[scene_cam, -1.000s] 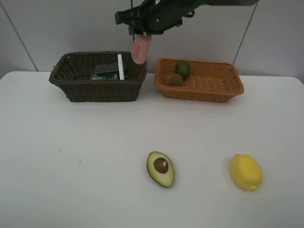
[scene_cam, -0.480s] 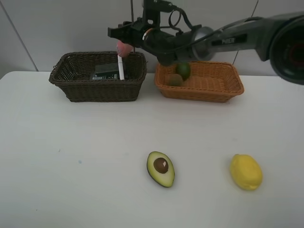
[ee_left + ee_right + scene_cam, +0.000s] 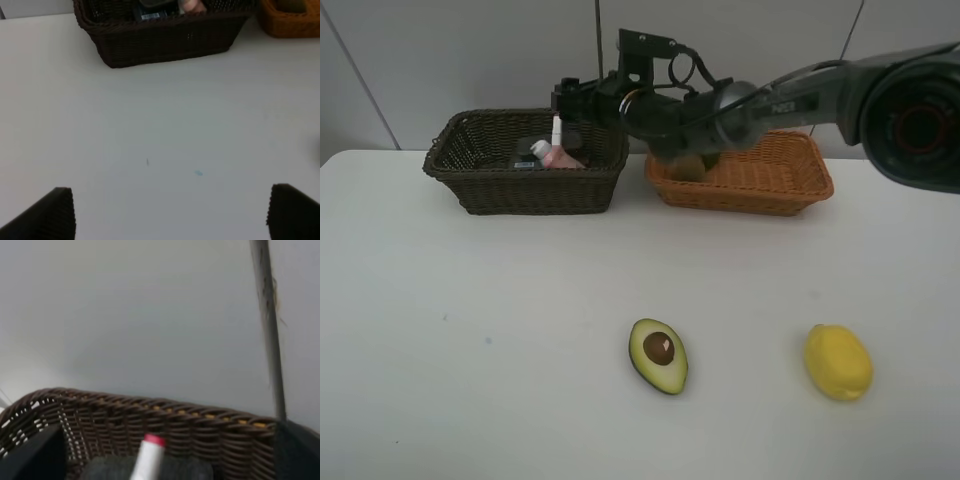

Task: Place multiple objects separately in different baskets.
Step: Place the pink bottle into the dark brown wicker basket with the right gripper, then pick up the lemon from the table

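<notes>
The pink bottle (image 3: 558, 157) lay on its side inside the dark basket (image 3: 470, 185) at 11 o'clock on the tabletop (image 3: 520, 300). A white marker (image 3: 557, 130) leaned upright just beside it, with a dark item under both. The right end effector (image 3: 570, 105) hovered over that basket's back rim. Its fingers were spread apart and held nothing, so that drop looked done.

Over at 1 o'clock, the orange basket (image 3: 790, 185) showed a brownish fruit (image 3: 687, 168) peeking from under the arm (image 3: 800, 85), which hid whatever else sat in there.

Two items were left out on the tabletop: the avocado half (image 3: 658, 355) at 6 o'clock, pit up, and the lemon (image 3: 838, 362) out at 4 o'clock, well apart from each other and from both baskets.

The left end effector (image 3: 175, 215) hung high over bare tabletop, fingers wide and empty. By the look of it the sorting was well past halfway, with those two fruits likely due for the orange basket.
</notes>
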Motion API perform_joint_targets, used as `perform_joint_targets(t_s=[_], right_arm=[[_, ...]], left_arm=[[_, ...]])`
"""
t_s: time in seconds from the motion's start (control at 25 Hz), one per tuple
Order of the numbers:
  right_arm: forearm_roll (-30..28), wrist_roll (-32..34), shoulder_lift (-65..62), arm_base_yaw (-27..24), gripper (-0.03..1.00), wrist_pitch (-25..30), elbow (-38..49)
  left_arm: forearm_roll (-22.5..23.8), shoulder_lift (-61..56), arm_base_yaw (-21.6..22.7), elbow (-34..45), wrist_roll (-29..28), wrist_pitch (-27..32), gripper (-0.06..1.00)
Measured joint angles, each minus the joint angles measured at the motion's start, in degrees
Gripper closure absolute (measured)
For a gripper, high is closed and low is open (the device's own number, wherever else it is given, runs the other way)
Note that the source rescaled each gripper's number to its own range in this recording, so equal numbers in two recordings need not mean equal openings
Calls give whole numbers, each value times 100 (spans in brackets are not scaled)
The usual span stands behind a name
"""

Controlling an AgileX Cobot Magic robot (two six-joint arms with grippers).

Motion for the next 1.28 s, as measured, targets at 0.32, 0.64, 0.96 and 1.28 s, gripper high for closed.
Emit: perform_joint_targets(t_s=[0.32,0.64,0.96,1.28], right_arm=[[-491,-134,-1381,-27,-3,3390,-5],[-948,-450,-2433,-678,-3,7925,-22],[-699,-578,-2491,-1870,-3,8800,106],[-397,-612,-3389,-2162,-3,8808,2021]], left_arm=[[0,0,0,0,0,0,-6],[0,0,0,0,0,0,-6],[0,0,0,0,0,0,-6],[0,0,0,0,0,0,-6]])
